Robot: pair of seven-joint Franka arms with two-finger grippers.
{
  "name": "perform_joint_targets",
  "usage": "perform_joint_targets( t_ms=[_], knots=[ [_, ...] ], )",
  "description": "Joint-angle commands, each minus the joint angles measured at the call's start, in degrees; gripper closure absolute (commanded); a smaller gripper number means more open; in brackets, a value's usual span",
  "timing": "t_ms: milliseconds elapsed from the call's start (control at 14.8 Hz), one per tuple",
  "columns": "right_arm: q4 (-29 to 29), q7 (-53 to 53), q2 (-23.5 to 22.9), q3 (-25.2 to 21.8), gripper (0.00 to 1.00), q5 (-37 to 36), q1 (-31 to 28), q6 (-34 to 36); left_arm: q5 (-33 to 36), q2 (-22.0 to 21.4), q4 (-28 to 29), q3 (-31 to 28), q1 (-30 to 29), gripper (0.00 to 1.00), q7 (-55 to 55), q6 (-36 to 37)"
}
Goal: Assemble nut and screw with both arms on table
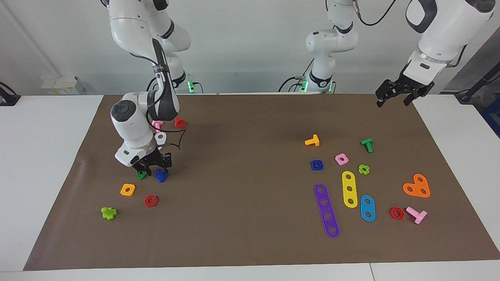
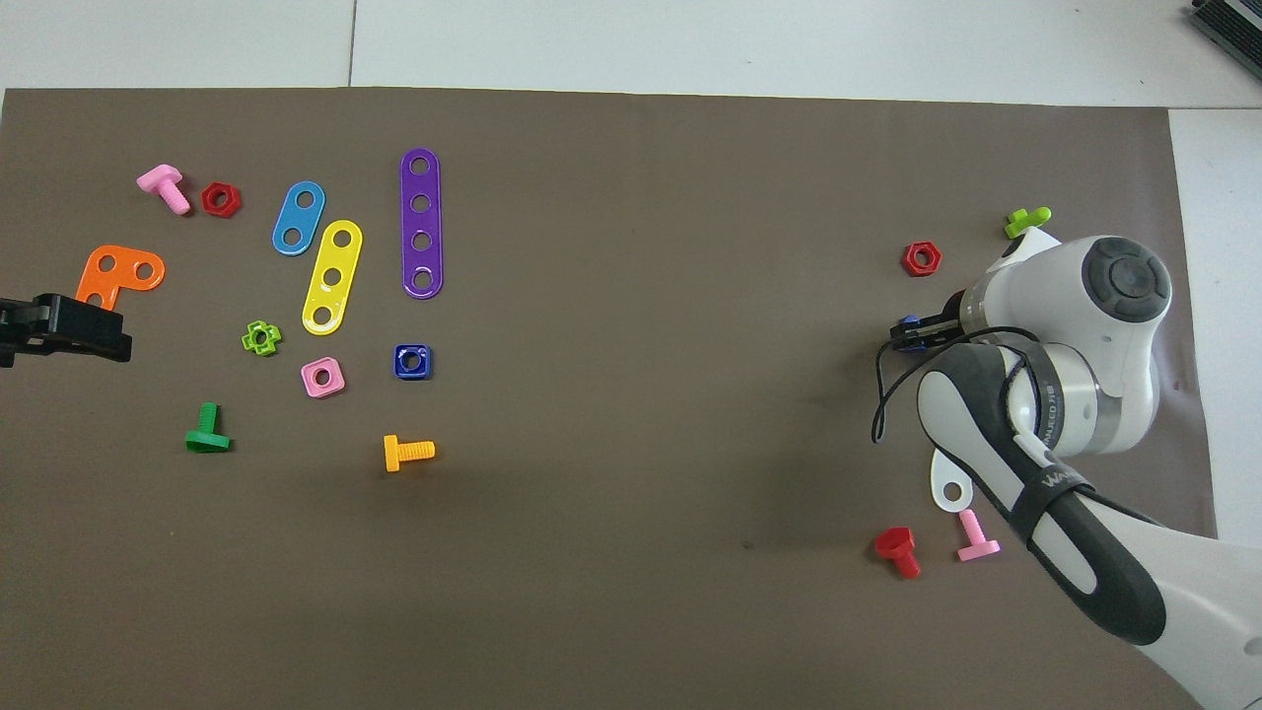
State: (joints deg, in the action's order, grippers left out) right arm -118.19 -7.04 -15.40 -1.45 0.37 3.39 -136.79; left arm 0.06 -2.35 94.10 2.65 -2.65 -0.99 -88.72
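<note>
— Where does the screw (image 1: pixel 161 175) sit?

— On the brown sheet (image 1: pixel 250 242) of the table (image 1: pixel 35 164), toward the right arm's end. The right gripper (image 1: pixel 154 168) is down at it, fingers either side of the blue head; I cannot tell whether they have clamped it or only bracket it.

— What crowds the screw?

— A green triangular nut (image 1: pixel 141 175) lies just beside it, partly under the gripper. An orange-yellow square nut (image 1: pixel 127 189) and a red hex nut (image 1: pixel 150 200) lie farther from the robots than the screw, and a lime cross piece (image 1: pixel 109 212) farther again. Nearer the robots than the screw are a white curved plate (image 1: pixel 160 137), a pink bolt (image 1: pixel 157 124) and a red bolt (image 1: pixel 179 122), partly masked by the right arm's wrist and cable.

— And the nut (image 1: pixel 316 164)?

— Well apart from the screw, toward the left arm's end, lying flat and untouched. A pink square nut (image 1: pixel 341 159) is near it, an orange bolt (image 1: pixel 312 140) nearer the robots, a purple strip (image 1: pixel 326 210) farther.

— The left gripper (image 1: pixel 397 93)?

— Waiting raised over the sheet's left edge, about midway along, fingers apart, holding nothing.
</note>
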Motion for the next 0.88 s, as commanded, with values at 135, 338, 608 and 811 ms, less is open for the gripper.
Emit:
perform_joint_targets(
  t_ms=[135, 338, 608, 811],
  knots=[
    [-1.0, -2.4, -0.1, 0.2, 0.54, 2.5, -0.4, -2.0, -0.1, -1.7, 2.0, 0.3, -0.5, 0.00, -0.2, -0.7],
    [-1.0, -2.4, -0.1, 0.2, 0.59, 2.7, -0.3, -2.0, -0.1, -1.7, 2.0, 0.3, -0.5, 0.00, -0.2, -0.7],
    [-1.0, -2.4, -0.1, 0.2, 0.81, 2.8, -0.2, -2.0, -0.1, -1.7, 1.9, 0.3, -0.5, 0.00, -0.2, -0.8],
    [-0.6, -2.1, -0.1, 0.2, 1.00, 3.0, -0.1, -1.6, -0.1, -1.7, 2.0, 0.3, -0.5, 0.00, -0.2, -0.8]
  ],
)
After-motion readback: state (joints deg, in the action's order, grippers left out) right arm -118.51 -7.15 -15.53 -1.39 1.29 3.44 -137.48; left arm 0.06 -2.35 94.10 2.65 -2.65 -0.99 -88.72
